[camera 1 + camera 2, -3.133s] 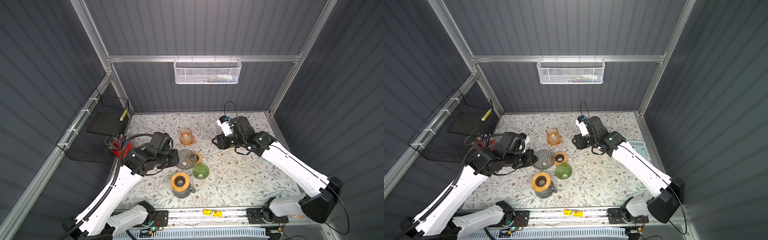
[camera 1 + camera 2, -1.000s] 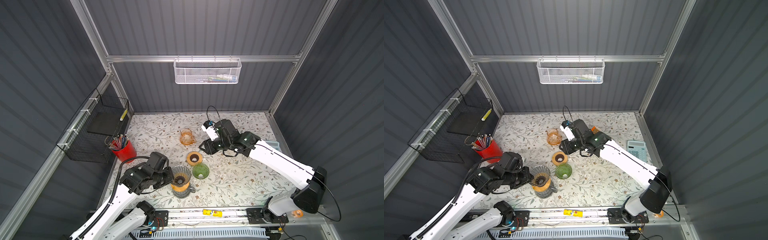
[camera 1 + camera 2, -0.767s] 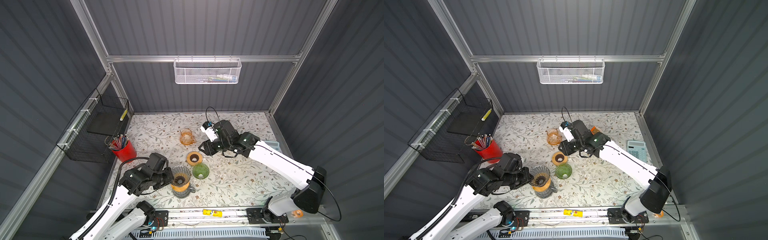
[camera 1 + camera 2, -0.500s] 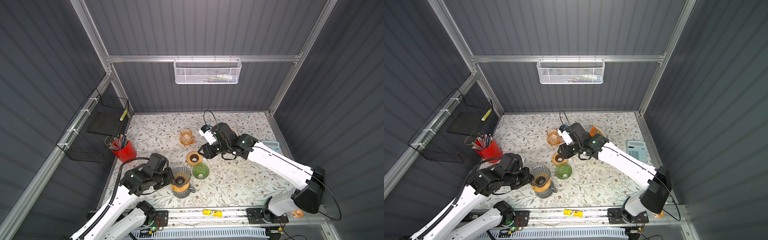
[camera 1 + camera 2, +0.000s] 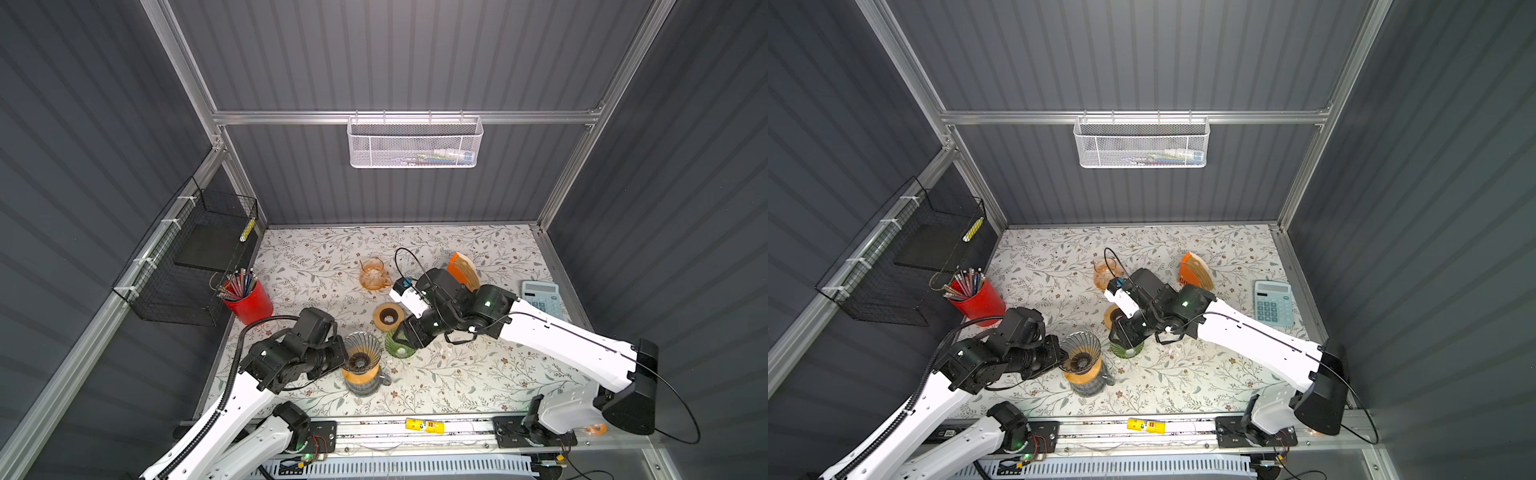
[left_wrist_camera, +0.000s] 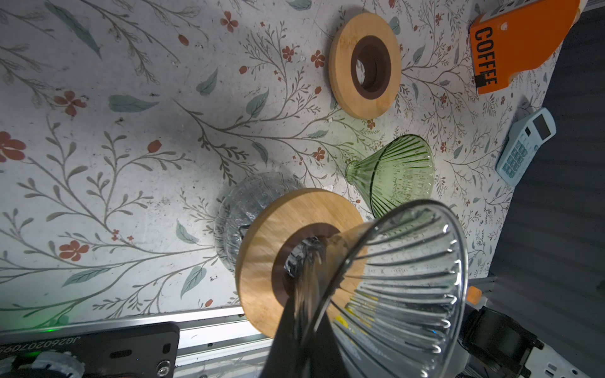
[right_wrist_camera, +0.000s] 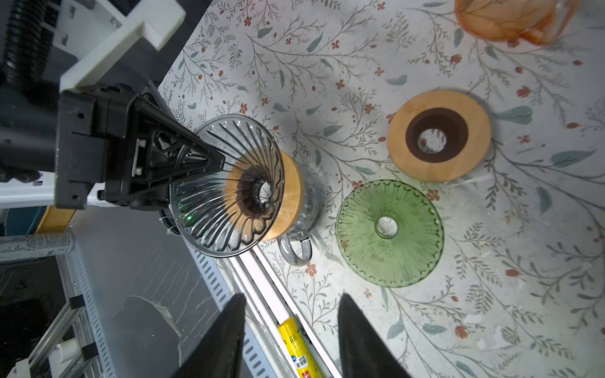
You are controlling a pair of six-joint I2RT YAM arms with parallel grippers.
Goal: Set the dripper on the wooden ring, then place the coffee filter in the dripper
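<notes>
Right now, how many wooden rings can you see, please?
2. One ring sits on the glass carafe under the clear dripper; another lies on the table near the green dripper.

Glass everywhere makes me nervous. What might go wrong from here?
The left end effector pinches the rim of the clear dripper, which sits seemingly tilted on the glass carafe by the table edge; a pull might topple both. The right end effector is open and empty by the green dripper; reaching for the orange filter holder might knock it.
</notes>
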